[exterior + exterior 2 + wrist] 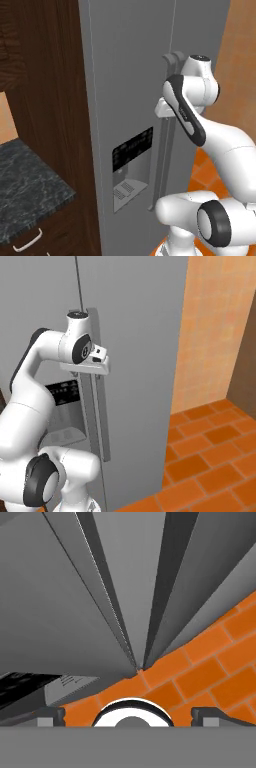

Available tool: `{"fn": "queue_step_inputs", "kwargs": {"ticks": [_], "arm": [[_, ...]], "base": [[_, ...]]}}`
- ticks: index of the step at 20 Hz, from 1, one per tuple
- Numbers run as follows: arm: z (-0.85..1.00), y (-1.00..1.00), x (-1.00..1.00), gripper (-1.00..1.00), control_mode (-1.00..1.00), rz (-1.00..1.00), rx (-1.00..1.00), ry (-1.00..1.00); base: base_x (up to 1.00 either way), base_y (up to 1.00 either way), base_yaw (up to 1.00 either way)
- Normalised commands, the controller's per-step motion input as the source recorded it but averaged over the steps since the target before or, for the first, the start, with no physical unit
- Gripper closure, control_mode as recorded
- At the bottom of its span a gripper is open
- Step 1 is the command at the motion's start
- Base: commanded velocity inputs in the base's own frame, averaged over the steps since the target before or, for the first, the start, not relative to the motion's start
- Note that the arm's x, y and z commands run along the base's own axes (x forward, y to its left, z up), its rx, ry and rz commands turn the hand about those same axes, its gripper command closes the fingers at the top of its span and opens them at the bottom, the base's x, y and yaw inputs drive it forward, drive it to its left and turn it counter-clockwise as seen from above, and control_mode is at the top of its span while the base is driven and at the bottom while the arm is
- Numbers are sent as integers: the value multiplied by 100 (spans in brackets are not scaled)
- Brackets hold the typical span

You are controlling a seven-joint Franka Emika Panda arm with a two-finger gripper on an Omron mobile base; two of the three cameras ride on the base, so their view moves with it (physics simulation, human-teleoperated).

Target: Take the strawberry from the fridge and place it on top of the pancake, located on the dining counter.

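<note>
Fridge (125, 75) straight ahead, doors closed. Water dispenser (132, 167) set in its left door, long vertical handles (167, 140) just right of it at the door seam. Tool (95, 363) up against the handles, above dispenser height. Wooden cabinet (47, 75) left of the fridge, bench (27, 185) before it, lower. Tiled floor (210, 456) and wall (212, 326) right of the fridge.
</note>
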Motion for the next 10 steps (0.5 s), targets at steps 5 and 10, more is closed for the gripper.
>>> {"fn": "queue_step_inputs", "kwargs": {"ticks": [5, 10], "arm": [[0, 0, 0, -100, 100, 0, 0, 0], [0, 0, 0, -100, 100, 0, 0, 0]], "base": [[16, 29, 0], [25, 37, 0]]}}
